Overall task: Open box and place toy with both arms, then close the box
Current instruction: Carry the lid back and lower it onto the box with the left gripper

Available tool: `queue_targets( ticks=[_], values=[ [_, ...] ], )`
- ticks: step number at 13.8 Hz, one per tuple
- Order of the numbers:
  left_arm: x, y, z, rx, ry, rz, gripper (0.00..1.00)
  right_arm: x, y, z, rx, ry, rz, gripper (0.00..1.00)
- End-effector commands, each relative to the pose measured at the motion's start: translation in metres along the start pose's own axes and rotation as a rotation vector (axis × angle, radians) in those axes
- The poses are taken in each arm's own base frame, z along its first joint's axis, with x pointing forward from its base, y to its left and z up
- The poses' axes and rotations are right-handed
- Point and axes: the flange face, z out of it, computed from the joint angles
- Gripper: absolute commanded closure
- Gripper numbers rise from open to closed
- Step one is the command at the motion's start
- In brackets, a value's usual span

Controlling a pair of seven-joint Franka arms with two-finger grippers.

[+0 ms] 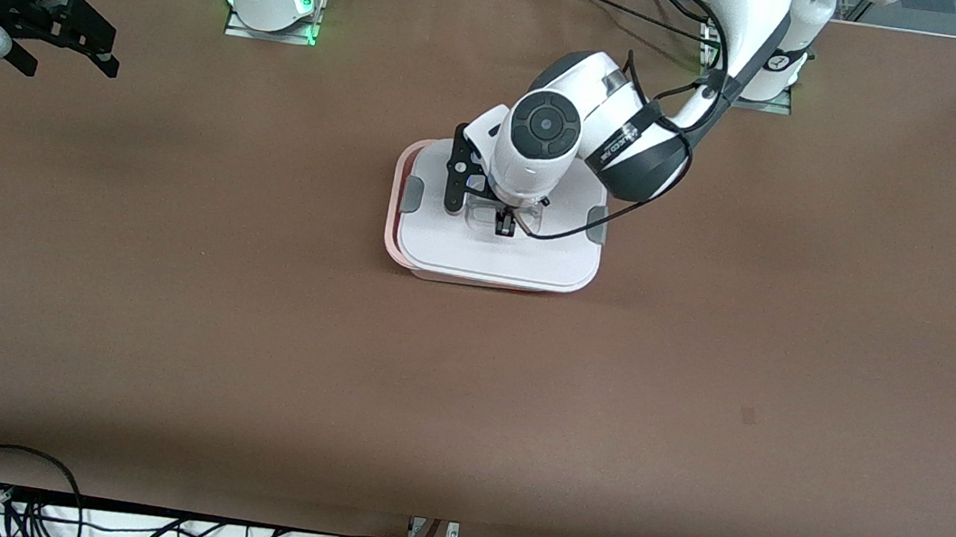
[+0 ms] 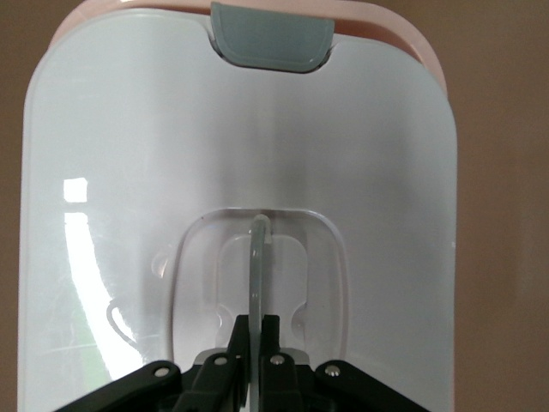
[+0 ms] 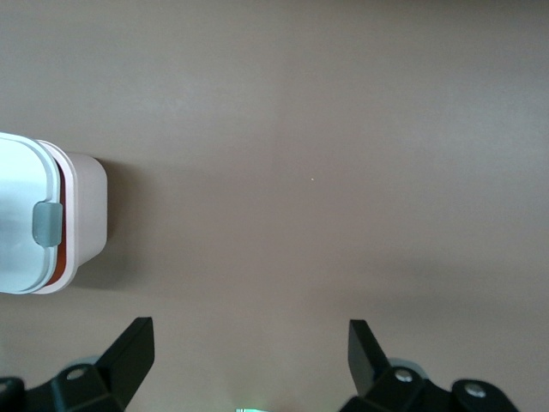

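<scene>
While brown table [image 1: 166,285] bears box [image 1: 498,257]

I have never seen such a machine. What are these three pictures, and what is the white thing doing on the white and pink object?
These are two robot arms at a brown table. One picture comes from a high camera facing them; the other two come from cameras on each arm's wrist.

On the table stands a pink box with a white lid and grey side clips. The lid sits slightly askew on the box.

The left gripper is down on the lid, its fingers shut on the clear centre handle.

The right gripper waits open, above the table at the right arm's end. No toy is visible.
</scene>
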Motion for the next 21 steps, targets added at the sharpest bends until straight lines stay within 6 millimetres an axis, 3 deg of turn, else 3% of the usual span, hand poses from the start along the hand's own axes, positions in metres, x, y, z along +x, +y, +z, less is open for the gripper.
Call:
queue_targets(
  ticks=[1,3,7,12,20,21],
  values=[
    [0.009,-0.003,0.006,0.005,0.034,-0.014,1.0,0.002,0.004,-0.003,-0.03,0.012,-0.003,0.0],
    [0.018,0.004,0.009,0.003,0.033,-0.012,1.0,0.014,0.003,0.007,-0.062,-0.018,-0.006,0.0],
    [0.021,0.008,0.015,-0.004,0.024,-0.008,1.0,0.015,0.008,-0.002,-0.062,0.0,0.011,0.0],
    [0.031,0.018,0.017,-0.004,0.022,-0.063,1.0,0.019,0.006,0.005,-0.055,-0.012,0.013,0.0],
    [0.028,0.019,0.021,-0.015,0.011,-0.103,1.0,0.02,0.016,0.006,-0.055,-0.014,0.034,0.0],
    [0.028,0.019,0.02,-0.016,0.009,-0.104,0.9,0.02,0.015,0.006,-0.055,-0.015,0.032,0.0]
  ],
)
